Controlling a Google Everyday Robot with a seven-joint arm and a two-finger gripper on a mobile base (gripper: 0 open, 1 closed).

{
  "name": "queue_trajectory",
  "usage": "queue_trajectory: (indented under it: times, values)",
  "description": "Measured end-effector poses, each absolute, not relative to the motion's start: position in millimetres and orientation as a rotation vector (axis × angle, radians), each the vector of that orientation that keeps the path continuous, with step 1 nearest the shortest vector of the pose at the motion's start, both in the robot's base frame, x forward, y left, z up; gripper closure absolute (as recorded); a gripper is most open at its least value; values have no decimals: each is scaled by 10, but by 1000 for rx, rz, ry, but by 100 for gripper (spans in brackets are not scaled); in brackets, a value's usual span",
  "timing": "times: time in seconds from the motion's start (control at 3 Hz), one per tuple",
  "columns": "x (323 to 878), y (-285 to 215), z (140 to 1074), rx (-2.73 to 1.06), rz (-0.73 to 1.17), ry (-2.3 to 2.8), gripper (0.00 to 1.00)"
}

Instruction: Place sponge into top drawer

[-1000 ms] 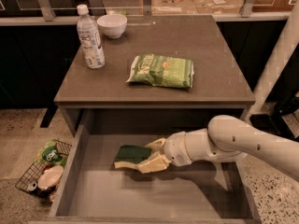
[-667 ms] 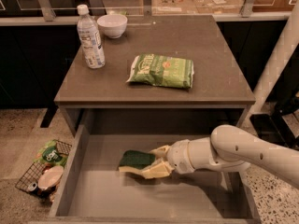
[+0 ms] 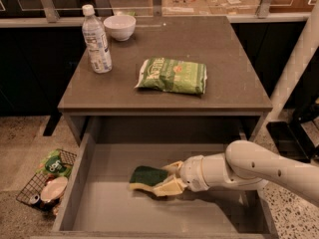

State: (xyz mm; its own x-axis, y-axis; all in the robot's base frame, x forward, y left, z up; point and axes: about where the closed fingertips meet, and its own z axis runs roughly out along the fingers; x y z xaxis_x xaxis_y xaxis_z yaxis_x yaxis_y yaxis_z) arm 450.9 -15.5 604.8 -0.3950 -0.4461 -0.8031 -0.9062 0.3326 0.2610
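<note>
The sponge (image 3: 147, 176), pale yellow foam with a dark green top, lies low inside the open top drawer (image 3: 84, 193), left of its middle. My gripper (image 3: 168, 179) reaches in from the right on a white arm, and its cream fingers (image 3: 169, 187) sit on the sponge's right end, one at the far side and one at the near side. The sponge looks close to the drawer floor, slightly tilted. I cannot tell whether it rests on the floor.
On the grey table (image 3: 234, 91) above the drawer stand a water bottle (image 3: 96, 40) and a white bowl (image 3: 119, 27) at the back left, with a green snack bag (image 3: 173, 75) in the middle. A wire basket (image 3: 46, 180) of litter sits on the floor left.
The gripper with the sponge has sunk lower into the drawer and shifted slightly toward the front and right.
</note>
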Motion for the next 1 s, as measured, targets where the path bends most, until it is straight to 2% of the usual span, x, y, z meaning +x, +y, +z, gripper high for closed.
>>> queue_trajectory:
  times: [1.0]
  values:
    - [4494,-110,6044,-1192,964,1976,13]
